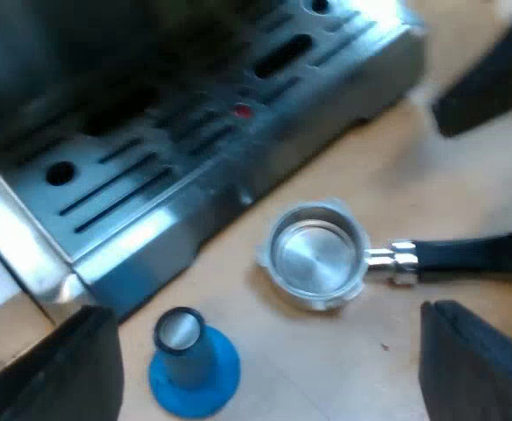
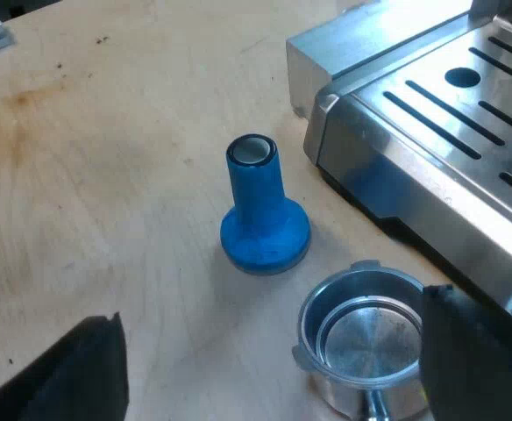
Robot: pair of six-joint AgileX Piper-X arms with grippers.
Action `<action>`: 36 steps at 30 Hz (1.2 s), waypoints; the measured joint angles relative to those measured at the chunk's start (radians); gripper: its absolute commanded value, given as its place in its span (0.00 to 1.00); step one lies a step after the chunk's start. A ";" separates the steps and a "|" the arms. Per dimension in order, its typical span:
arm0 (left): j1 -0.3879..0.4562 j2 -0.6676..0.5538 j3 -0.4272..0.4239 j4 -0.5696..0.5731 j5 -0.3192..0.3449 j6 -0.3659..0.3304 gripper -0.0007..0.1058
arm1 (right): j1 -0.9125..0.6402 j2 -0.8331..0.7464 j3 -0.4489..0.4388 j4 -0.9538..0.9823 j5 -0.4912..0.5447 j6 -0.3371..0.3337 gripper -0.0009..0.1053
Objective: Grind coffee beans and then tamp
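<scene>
Hovering with fingers spread wide and empty, our left gripper [image 1: 269,375] and right gripper [image 2: 269,373] hold nothing. The metal holder [image 1: 316,256] lies loose beside the espresso machine [image 1: 151,206], its basket bare and shiny, no grounds. The blue tamper [image 1: 191,361] stands near it, untouched. We judge grinding and tamping both remain.

Blurred top of machine [image 1: 195,149]; cropped end of holder handle [image 1: 471,257]

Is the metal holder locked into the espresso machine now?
No, the metal holder lies loose on the wooden table, near the espresso machine.
</scene>
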 measured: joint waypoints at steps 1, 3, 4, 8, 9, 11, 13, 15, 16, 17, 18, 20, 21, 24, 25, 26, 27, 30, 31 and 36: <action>0.000 0.017 0.000 -0.004 -0.009 0.000 0.67 | 0.000 0.000 0.000 0.000 0.000 0.000 0.66; 0.000 0.049 0.000 -0.004 -0.019 -0.009 0.67 | 0.000 0.000 0.000 0.000 0.000 0.002 0.66; 0.000 0.077 0.000 -0.008 -0.020 -0.016 0.67 | 0.000 0.000 0.000 0.000 0.000 0.002 0.66; 0.018 0.165 0.000 -0.018 -0.020 -0.059 0.67 | 0.000 0.000 0.000 0.000 0.000 0.002 0.66; 0.033 0.195 0.000 -0.026 -0.020 -0.070 0.67 | 0.000 0.000 0.000 0.000 0.000 0.002 0.66; 0.055 0.230 0.000 -0.040 -0.020 -0.079 0.67 | 0.000 0.000 0.000 0.000 0.000 0.002 0.66; 0.076 0.270 0.000 -0.052 -0.020 -0.082 0.67 | 0.000 0.000 0.000 0.000 0.000 0.002 0.66; 0.084 0.312 0.000 -0.074 -0.020 -0.081 0.67 | 0.000 0.000 0.000 0.000 0.000 0.002 0.66; 0.084 0.335 0.000 -0.090 -0.020 -0.081 0.67 | 0.000 0.000 0.000 0.000 0.000 0.002 0.66; 0.084 0.346 0.000 -0.097 -0.020 -0.081 0.67 | 0.000 0.000 0.000 0.000 0.000 0.002 0.66; 0.084 0.371 -0.005 -0.105 -0.023 -0.094 0.67 | 0.000 0.000 0.000 0.000 0.000 0.002 0.66; 0.092 0.408 -0.017 -0.108 -0.033 -0.108 0.67 | 0.000 0.000 0.000 0.000 0.000 0.002 0.66; 0.094 0.436 -0.025 -0.115 -0.037 -0.111 0.67 | 0.000 0.000 0.000 0.000 0.000 0.002 0.66; 0.096 0.501 -0.047 -0.117 -0.040 -0.112 0.67 | 0.000 0.000 0.000 0.000 0.000 0.002 0.66; 0.096 0.529 -0.056 -0.117 -0.040 -0.115 0.67 | 0.000 0.000 0.000 0.000 0.000 0.002 0.66; 0.096 0.543 -0.061 -0.119 -0.040 -0.115 0.67 | 0.000 0.000 0.000 0.000 0.000 0.004 0.66; 0.096 0.570 -0.067 -0.122 -0.040 -0.116 0.67 | 0.000 0.000 0.000 0.000 0.000 0.009 0.66; 0.096 0.628 -0.074 -0.123 -0.040 -0.119 0.67 | 0.000 0.000 0.000 0.000 0.000 0.010 0.66; 0.096 0.649 -0.074 -0.123 -0.040 -0.119 0.67 | 0.000 0.000 0.000 0.000 0.000 0.010 0.66; 0.096 0.725 -0.074 -0.137 -0.041 -0.119 0.67 | 0.000 0.000 0.000 0.000 0.000 0.012 0.66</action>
